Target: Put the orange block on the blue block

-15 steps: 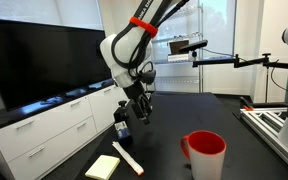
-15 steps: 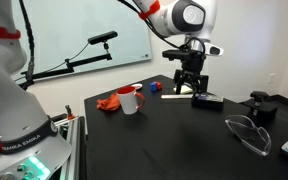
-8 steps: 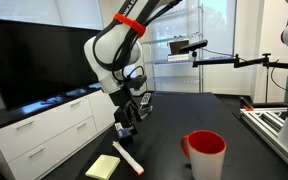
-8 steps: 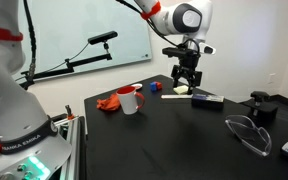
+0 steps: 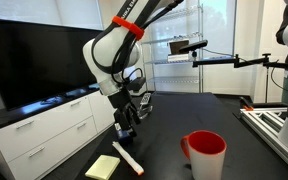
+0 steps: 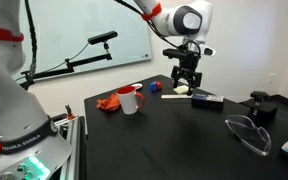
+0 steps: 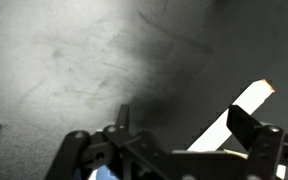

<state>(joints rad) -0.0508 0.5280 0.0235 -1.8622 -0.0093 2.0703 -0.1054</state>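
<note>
Two dark fingers (image 7: 252, 130) of the pincer (image 5: 126, 121) are standing wide apart in the wrist view, with bare counter (image 7: 74, 60) showing between them. The pincer is reading as open and is gripping nothing. The arm (image 5: 112, 50) is bending down over the counter's side nearest the white cabinet (image 5: 44, 130), and the pincer is hanging low, close above the surface.

The dark eraser (image 5: 123, 130) is sitting on the counter right under the pincer tips in an exterior view. Whether it is touching them or just apart, cannot tell. A scrap of blue (image 7: 104, 173) is peeking out beneath the pincer body in the wrist view, too cropped to confirm as the eraser.

A white stick (image 5: 127, 158) with a red end is lying nearer the camera, just beside a pale yellow pad (image 5: 102, 167). A white bar is also crossing the right side of the wrist view. The red cup (image 5: 206, 153) is standing upright, well apart from the pincer.

In an exterior view a crumpled orange-red cloth (image 6: 108, 103) is lying just beside the red cup. Clear glasses (image 6: 249, 135) are resting nearer that camera, well apart from the pincer.
</note>
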